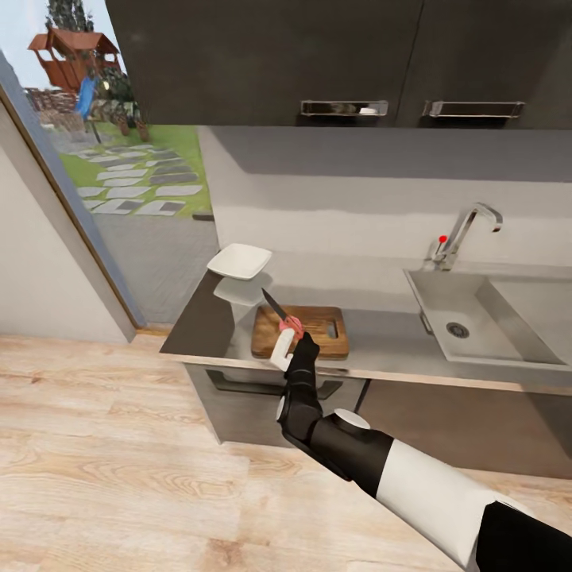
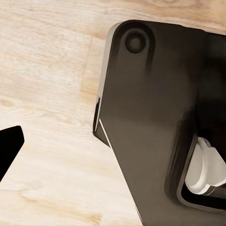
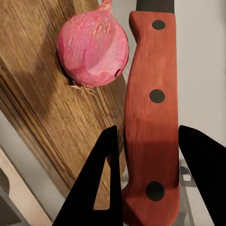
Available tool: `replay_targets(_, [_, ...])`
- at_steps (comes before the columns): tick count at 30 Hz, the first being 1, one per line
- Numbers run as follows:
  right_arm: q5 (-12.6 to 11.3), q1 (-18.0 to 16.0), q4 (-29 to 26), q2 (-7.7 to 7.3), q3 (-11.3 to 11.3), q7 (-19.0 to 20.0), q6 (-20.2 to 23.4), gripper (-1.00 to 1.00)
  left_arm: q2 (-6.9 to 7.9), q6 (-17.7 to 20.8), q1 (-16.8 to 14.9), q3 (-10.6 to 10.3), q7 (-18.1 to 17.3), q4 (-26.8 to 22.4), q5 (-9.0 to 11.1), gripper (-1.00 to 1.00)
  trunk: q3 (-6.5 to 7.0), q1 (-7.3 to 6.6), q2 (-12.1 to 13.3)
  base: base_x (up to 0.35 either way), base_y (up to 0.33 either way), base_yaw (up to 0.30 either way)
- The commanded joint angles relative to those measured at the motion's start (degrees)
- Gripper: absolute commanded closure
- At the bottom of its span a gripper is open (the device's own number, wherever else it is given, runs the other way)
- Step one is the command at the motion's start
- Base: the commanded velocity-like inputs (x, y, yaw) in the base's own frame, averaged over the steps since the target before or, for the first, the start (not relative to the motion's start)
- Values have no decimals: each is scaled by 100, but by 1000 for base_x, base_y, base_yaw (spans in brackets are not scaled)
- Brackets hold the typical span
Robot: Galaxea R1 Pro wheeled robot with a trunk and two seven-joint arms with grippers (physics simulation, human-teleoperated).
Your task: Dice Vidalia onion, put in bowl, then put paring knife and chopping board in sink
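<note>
A pink-red Vidalia onion (image 3: 93, 49) rests on the dark-brown chopping board (image 3: 42, 108), near its front-left part (image 1: 292, 322). My right gripper (image 3: 150, 179) is shut on the red handle of the paring knife (image 3: 153, 108), right beside the onion. In the head view the right gripper (image 1: 295, 334) hovers over the chopping board (image 1: 318, 338), and the knife's dark blade (image 1: 273, 302) points up and left towards the white bowl (image 1: 239, 260) at the left end of the countertop (image 1: 381, 338). The sink (image 1: 477, 334) lies to the right, its basin bare. One dark fingertip (image 2: 9, 148) of my left gripper hangs over the wooden floor.
A chrome faucet (image 1: 469, 226) with a red knob stands behind the sink. Dark wall cabinets (image 1: 342, 56) hang above the counter. A glass door (image 1: 119, 159) to the garden is at the left. Beside my left gripper is the robot's dark body (image 2: 155, 122).
</note>
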Motion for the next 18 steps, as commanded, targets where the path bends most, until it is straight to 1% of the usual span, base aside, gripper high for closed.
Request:
replay_targets(1, [-16, -9, 1, 0, 19, -38, 28, 100, 1, -3, 4, -7, -26, -10, 52, -100, -8, 3, -9, 45, -66, 0])
replay_targets(15, [-19, -9, 22, -10, 17, -38, 27, 100, 1, -3, 4, -7, -26, -10, 48, -100, -8, 3, -9, 101, -133, 0])
replay_targets(18, [-19, -9, 26, -4, 23, -38, 27, 100, 1, -3, 4, -7, -26, -10, 48, -100, -8, 3, -9, 54, -62, 0])
